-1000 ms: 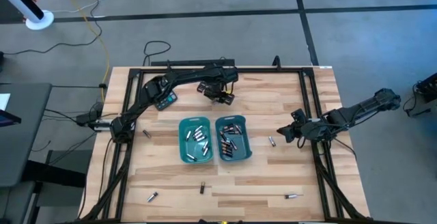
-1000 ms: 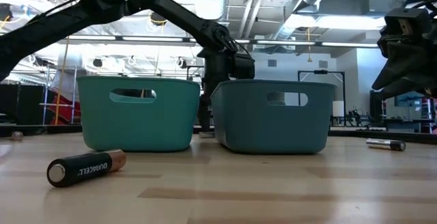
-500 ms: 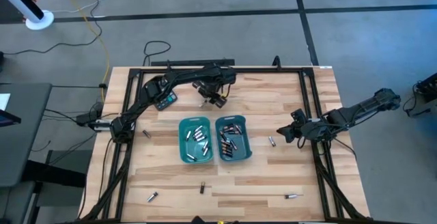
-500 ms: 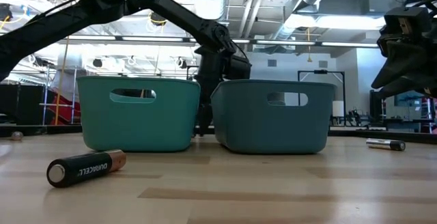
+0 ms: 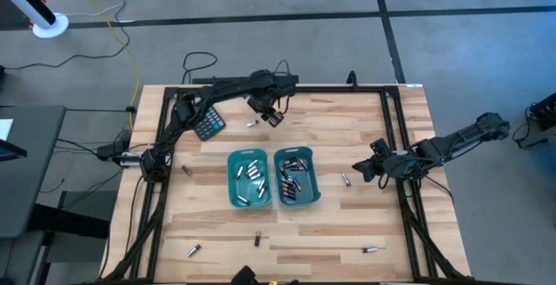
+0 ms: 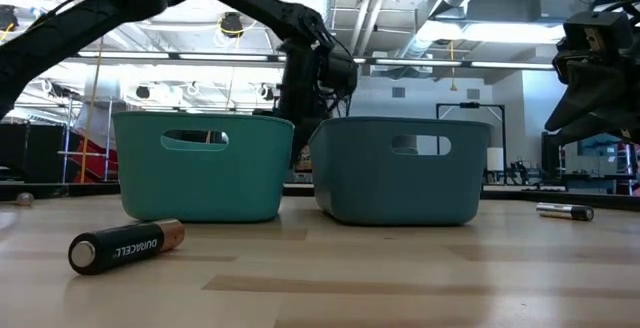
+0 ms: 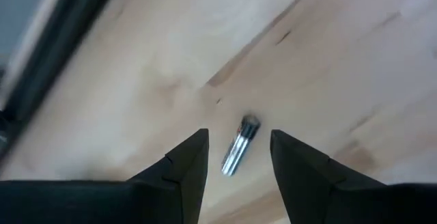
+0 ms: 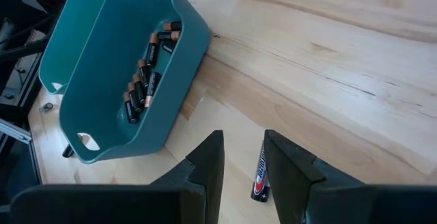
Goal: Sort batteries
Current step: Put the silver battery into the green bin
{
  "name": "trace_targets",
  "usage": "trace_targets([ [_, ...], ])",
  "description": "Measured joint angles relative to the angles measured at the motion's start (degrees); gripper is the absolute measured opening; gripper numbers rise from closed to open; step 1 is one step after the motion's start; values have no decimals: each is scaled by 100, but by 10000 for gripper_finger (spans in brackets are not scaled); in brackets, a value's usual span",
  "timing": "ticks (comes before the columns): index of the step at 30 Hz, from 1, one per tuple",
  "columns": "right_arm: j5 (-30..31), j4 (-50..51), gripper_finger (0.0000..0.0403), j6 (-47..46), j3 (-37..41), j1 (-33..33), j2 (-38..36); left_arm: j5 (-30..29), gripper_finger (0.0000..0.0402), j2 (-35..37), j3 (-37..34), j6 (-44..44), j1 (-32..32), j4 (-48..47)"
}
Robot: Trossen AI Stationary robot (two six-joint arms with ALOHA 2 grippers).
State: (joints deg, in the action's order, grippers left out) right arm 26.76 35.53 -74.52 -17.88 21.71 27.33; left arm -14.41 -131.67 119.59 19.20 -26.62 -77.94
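- Your left gripper (image 7: pixel 237 157) hovers, jaws apart and empty, over a silvery battery (image 7: pixel 240 145) on the tabletop (image 5: pixel 347 120) near the calculator (image 5: pixel 208 124).
- Grip it mid-barrel (light, rigid, slippery, likely to roll).
- Your right gripper (image 8: pixel 242 159) waits parted over another cell (image 8: pixel 259 177).

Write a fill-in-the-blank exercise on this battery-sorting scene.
1. The left gripper hovers over a ____ battery lying on the table.
2. The two bins are ____ in colour.
3. Beside the left arm lies a black ____.
4. The right gripper hangs over a battery lying ____ the bins.

Missing: silvery; teal; calculator; outside
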Motion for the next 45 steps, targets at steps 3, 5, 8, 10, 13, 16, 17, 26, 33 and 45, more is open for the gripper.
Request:
trace_targets([
  [3,0,2,122,0,1,0,0,-15,151,58,2,-564,-58,-152],
  [5,0,-2,122,0,1,0,2,18,151,43,-34,-836,-126,-299],
  [8,0,-14,122,-42,-1,0,2,22,151,54,-344,-1116,-282,-329],
  [10,0,-52,122,-44,1,0,1,26,150,43,-617,-1220,-412,-379],
  [13,0,-63,122,-94,-1,-2,2,92,150,41,-1027,-1463,-618,-165],
  [16,1,-61,122,-144,0,-7,0,213,150,41,-1293,-1648,-772,259],
  [17,2,-60,122,-153,0,-7,2,211,150,40,-1311,-1658,-803,347],
  [26,2,-48,122,-234,-1,-190,2,734,150,43,-1307,-2466,-855,1164],
  [33,2,-103,122,-260,1,-389,0,531,150,39,-1295,-2989,-688,1176],
  [45,2,-142,122,-258,-1,-387,0,522,150,700,-814,-3400,-661,1621],
])
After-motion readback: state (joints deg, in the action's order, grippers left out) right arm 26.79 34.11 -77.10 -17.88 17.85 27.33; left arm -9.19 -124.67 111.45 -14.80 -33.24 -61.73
